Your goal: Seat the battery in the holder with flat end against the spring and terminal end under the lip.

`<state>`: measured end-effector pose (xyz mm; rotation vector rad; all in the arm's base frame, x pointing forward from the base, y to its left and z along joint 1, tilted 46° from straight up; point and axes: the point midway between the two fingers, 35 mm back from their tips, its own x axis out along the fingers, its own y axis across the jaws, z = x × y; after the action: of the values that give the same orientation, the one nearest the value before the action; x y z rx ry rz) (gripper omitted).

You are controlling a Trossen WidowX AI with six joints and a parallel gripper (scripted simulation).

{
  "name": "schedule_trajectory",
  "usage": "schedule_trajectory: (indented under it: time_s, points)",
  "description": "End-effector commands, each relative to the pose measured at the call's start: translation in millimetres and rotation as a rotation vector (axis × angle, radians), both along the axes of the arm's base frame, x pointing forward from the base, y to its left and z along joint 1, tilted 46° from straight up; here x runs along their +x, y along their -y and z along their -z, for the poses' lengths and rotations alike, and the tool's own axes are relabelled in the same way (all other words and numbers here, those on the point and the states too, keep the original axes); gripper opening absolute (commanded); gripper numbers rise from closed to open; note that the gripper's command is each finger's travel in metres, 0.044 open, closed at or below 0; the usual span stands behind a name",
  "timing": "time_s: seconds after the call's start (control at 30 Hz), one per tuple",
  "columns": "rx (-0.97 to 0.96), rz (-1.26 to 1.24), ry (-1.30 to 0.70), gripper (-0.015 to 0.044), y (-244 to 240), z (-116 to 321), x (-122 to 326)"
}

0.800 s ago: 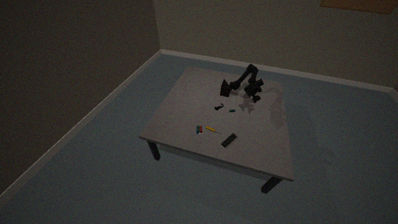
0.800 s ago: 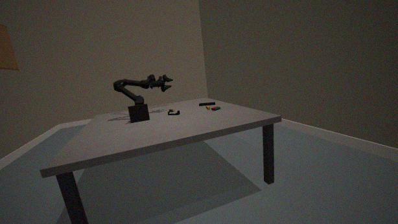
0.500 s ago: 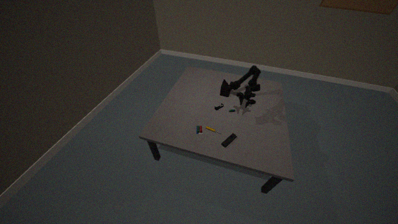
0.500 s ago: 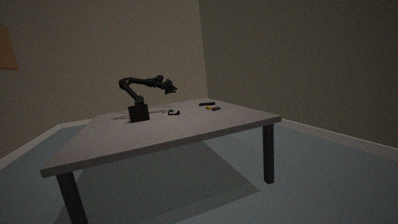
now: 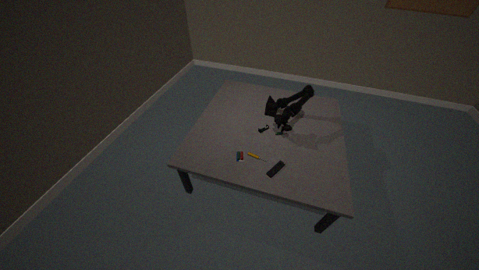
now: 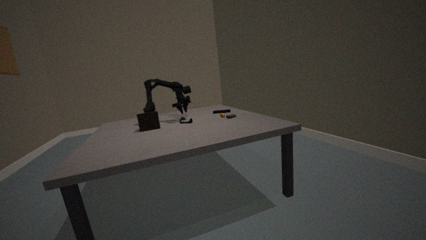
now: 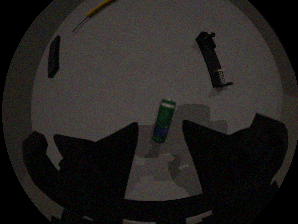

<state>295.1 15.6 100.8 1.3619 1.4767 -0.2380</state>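
The green battery (image 5: 279,133) (image 6: 183,118) (image 7: 164,120) with a blue band lies on its side on the table. In the wrist view it slants slightly, a pale band near its far end. The black holder (image 5: 263,129) (image 6: 186,121) (image 7: 210,57) lies apart from it, up and to the right in the wrist view, with a pale coiled spring (image 7: 221,76) at its nearer end. Nothing is seen in the holder. My gripper (image 5: 282,128) (image 6: 184,112) (image 7: 160,125) is partly open and empty. It points down above the battery, one finger on each side of it in the wrist view.
A yellow screwdriver (image 5: 253,155) (image 6: 222,115) (image 7: 101,8) lies farther out on the table (image 5: 218,129). Beside it are a small red, green and blue group of things (image 5: 239,156) (image 6: 231,116) and a long black block (image 5: 275,168) (image 6: 221,111) (image 7: 54,57).
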Motion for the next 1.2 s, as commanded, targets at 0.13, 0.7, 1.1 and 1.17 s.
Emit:
schedule_trajectory:
  time_s: [0.13, 0.7, 1.1, 1.17]
  points:
    - [0.164, 0.114, -0.234, 0.0228, -3, 4, -7]
    - [0.163, 0.115, -0.234, 0.0228, -17, 18, -4]
    - [0.164, 0.114, -0.233, 0.0228, -31, 32, -2]
    - [0.165, 0.114, -0.233, 0.0228, -34, 34, -2]
